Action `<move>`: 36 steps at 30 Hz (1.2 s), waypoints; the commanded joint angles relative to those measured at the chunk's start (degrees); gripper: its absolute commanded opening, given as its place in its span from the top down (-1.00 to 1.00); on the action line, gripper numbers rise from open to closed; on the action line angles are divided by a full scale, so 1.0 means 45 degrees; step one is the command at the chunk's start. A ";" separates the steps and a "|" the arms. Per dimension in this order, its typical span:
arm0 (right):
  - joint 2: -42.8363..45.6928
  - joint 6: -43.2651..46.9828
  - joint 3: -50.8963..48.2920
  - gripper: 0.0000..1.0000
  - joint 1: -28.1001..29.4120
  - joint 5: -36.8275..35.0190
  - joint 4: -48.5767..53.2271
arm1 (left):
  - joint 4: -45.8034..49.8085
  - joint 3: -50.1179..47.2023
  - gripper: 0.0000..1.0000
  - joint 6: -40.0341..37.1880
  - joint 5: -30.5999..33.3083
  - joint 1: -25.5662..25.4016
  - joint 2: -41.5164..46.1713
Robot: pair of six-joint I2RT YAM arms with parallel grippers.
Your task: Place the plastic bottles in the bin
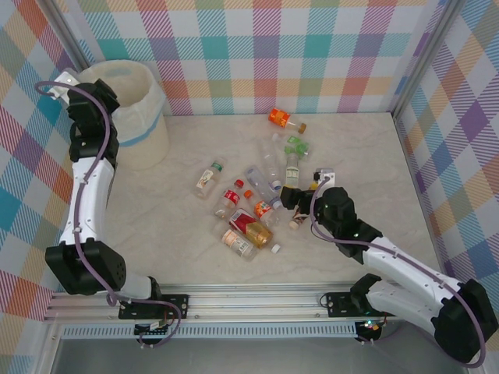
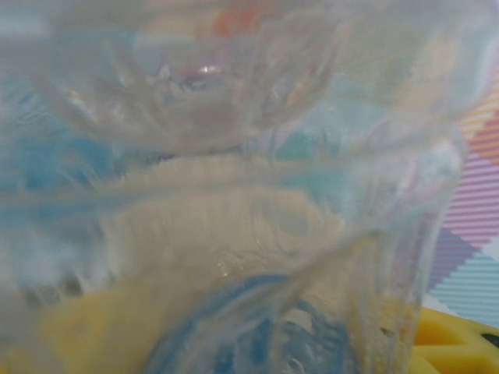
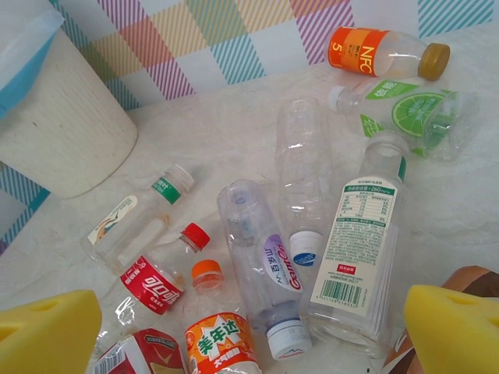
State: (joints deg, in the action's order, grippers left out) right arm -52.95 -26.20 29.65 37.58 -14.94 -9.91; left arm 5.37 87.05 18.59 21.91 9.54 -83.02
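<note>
Left hand [image 2: 269, 339] grips clear bottle [image 2: 234, 179] (blurred, label unreadable); right hand [image 3: 249, 327] wide open above plastic bottles [image 3: 355, 234]; bin [image 3: 62, 132] cropped.

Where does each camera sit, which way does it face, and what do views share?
Top external: above and behind the arms, looking down on the table; left arm reaches to the bin, right arm to the bottle pile.
Left wrist: at the bin, lens against a clear bottle; a yellow pad shows.
Right wrist: low over the pile, facing the bin and the plaid wall; yellow fingertips at both bottom corners.
Shared: top and right wrist both show the bin and the orange-labelled bottle.
</note>
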 commanded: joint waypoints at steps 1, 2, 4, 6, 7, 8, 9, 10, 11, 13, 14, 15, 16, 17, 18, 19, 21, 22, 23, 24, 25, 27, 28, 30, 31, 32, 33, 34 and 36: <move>0.0424 -0.0343 0.0018 -0.99 0.0008 -0.0076 0.0160 | -0.1116 0.0520 -0.18 0.0180 -0.0432 0.0754 -0.0463; 0.0498 -0.0415 -0.0004 -0.99 0.0008 -0.0112 0.0190 | -0.1015 0.0859 -0.19 0.0207 -0.0747 0.0917 -0.0725; 0.0604 -0.0521 -0.0060 -0.99 0.0007 -0.0154 0.0229 | -0.0756 0.1480 -0.19 0.0171 -0.1318 0.1119 -0.1291; 0.0656 -0.0603 -0.0129 -1.00 0.0009 -0.0179 0.0274 | -0.0194 0.2265 -0.19 -0.0213 -0.1900 0.1142 -0.1996; 0.0682 -0.0660 -0.0135 -0.99 0.0008 -0.0172 0.0305 | 0.0281 0.2786 -0.20 -0.0483 -0.2149 0.1145 -0.2405; 0.0708 -0.0709 -0.0126 -0.99 0.0008 -0.0155 0.0355 | 0.0815 0.3331 -0.19 -0.0750 -0.2272 0.1148 -0.2820; 0.0744 -0.0753 -0.0143 -0.99 0.0008 -0.0130 0.0398 | 0.1288 0.3801 -0.19 -0.1047 -0.2347 0.1147 -0.3139; 0.0756 -0.0778 -0.0142 -0.99 0.0008 -0.0115 0.0468 | 0.1714 0.4352 -0.19 -0.1469 -0.2452 0.1155 -0.3470; 0.0782 -0.0789 -0.0140 -1.00 0.0008 -0.0079 0.0518 | 0.1917 0.4450 -0.20 -0.1910 -0.2518 0.1168 -0.3626; 0.0770 -0.0848 -0.0126 -0.99 -0.0002 -0.0041 0.0608 | 0.1003 0.3617 -0.23 -0.2204 -0.2112 0.1179 -0.3385; 0.0765 -0.0856 -0.0116 -0.99 0.0008 -0.0002 0.0659 | 0.0631 0.3246 -0.24 -0.2433 -0.2175 0.1184 -0.3292; 0.0759 -0.0825 -0.0083 -0.99 0.0010 0.0047 0.0696 | 0.0366 0.2992 -0.25 -0.2638 -0.2306 0.1197 -0.3233; 0.0764 -0.0839 -0.0036 -1.00 0.0011 0.0070 0.0766 | 0.0159 0.2764 -0.26 -0.2777 -0.2458 0.1185 -0.3227; 0.0732 -0.0819 -0.0014 -0.99 0.0008 0.0073 0.0816 | -0.0004 0.2618 -0.27 -0.2802 -0.2535 0.1197 -0.3271; 0.0718 -0.0801 -0.0007 -1.00 0.0008 0.0078 0.0816 | -0.0017 0.2585 -0.27 -0.2784 -0.2585 0.1191 -0.3379; 0.0676 -0.0763 0.0003 -0.99 0.0008 0.0095 0.0797 | 0.0048 0.2683 -0.27 -0.2749 -0.2686 0.1195 -0.3556; 0.0611 -0.0678 0.0050 -0.99 0.0008 0.0151 0.0771 | 0.0350 0.3003 -0.27 -0.2606 -0.2895 0.1173 -0.3953; 0.0575 -0.0663 0.0105 -0.99 0.0017 0.0189 0.0795 | 0.0524 0.3151 -0.27 -0.2514 -0.2983 0.1181 -0.4144; 0.0535 -0.0661 0.0163 -0.99 -0.0002 0.0232 0.0849 | 0.0636 0.3241 -0.28 -0.2392 -0.3045 0.1161 -0.4298; 0.0483 -0.0663 0.0188 -1.00 0.0007 0.0285 0.0893 | 0.0713 0.3271 -0.28 -0.2313 -0.3078 0.1152 -0.4408; 0.0459 -0.0700 0.0204 -0.99 0.0008 0.0323 0.0922 | 0.0741 0.3264 -0.29 -0.2242 -0.3077 0.1144 -0.4494; 0.0397 -0.0780 0.0188 -0.99 0.0008 0.0358 0.0924 | 0.0742 0.3198 -0.32 -0.2114 -0.3048 0.1125 -0.4614; 0.0351 -0.0805 0.0165 -1.00 0.0008 0.0379 0.0911 | 0.0727 0.3157 -0.34 -0.2001 -0.3034 0.1120 -0.4665; 0.0272 -0.0801 0.0167 -0.99 0.0008 0.0416 0.0906 | 0.0712 0.3029 -0.38 -0.1748 -0.3041 0.1088 -0.4731; 0.0236 -0.0780 0.0197 -0.99 0.0008 0.0448 0.0917 | 0.0688 0.2954 -0.40 -0.1611 -0.3063 0.1049 -0.4734; 0.0183 -0.0746 0.0243 -0.99 0.0009 0.0483 0.0962 | 0.0645 0.2886 -0.42 -0.1504 -0.3087 0.1034 -0.4753; 0.0138 -0.0747 0.0292 -0.99 0.0012 0.0505 0.1017 | 0.0616 0.2829 -0.45 -0.1440 -0.3110 0.0975 -0.4752; 0.0109 -0.0712 0.0324 -1.00 0.0008 0.0531 0.1079 | 0.0614 0.2825 -0.48 -0.1417 -0.3096 0.0914 -0.4763; 0.0031 -0.0691 0.0390 -0.99 0.0008 0.0585 0.1164 | 0.0638 0.2868 -0.55 -0.1431 -0.3037 0.0774 -0.4792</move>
State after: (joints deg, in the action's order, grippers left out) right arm -52.49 -29.36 29.63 37.58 -13.28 -5.04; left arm 7.40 100.01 10.22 9.02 14.00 -103.72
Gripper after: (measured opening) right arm 0.996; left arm 0.764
